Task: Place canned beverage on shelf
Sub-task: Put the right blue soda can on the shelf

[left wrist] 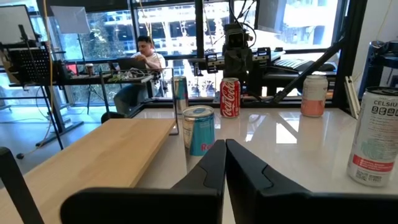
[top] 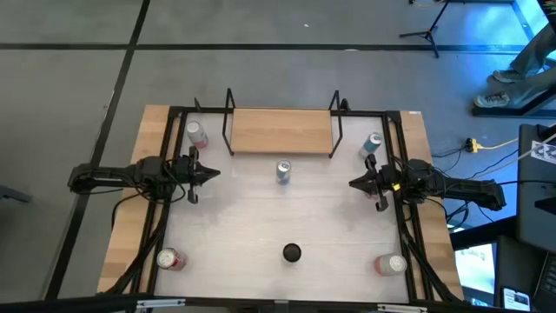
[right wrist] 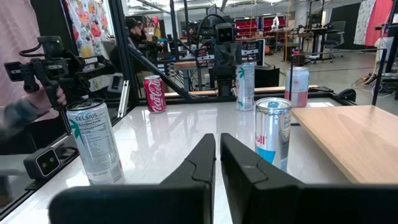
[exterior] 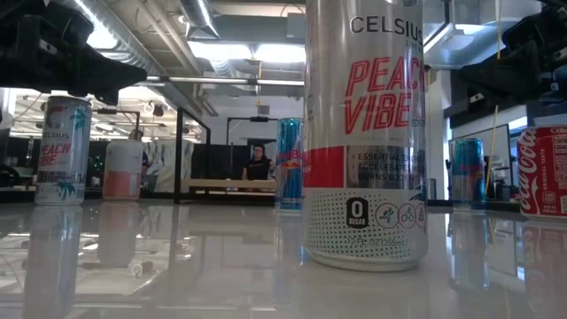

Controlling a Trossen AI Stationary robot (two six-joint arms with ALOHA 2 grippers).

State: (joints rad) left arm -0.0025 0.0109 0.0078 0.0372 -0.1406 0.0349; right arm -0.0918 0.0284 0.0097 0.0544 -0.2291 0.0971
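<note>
The shelf (top: 280, 130), a light-wood board with black wire uprights at both short ends, stands at the table's far middle. A blue can (top: 283, 171) stands upright on the table just in front of it, between my two grippers. A tall silver Celsius can (exterior: 365, 133) stands at the near middle. My left gripper (top: 213, 172) is shut and level at the left, pointing at the blue can (left wrist: 199, 129). My right gripper (top: 354, 183) is shut at the right, with the blue can (right wrist: 272, 132) ahead of it. Neither touches anything.
Other cans stand upright at the corners: far left (top: 197, 135), far right (top: 372, 144), near left (top: 169, 259), near right (top: 391, 264). A black frame (top: 174, 111) runs around the table. A person's hand (right wrist: 43, 93) holds a camera rig beyond the table.
</note>
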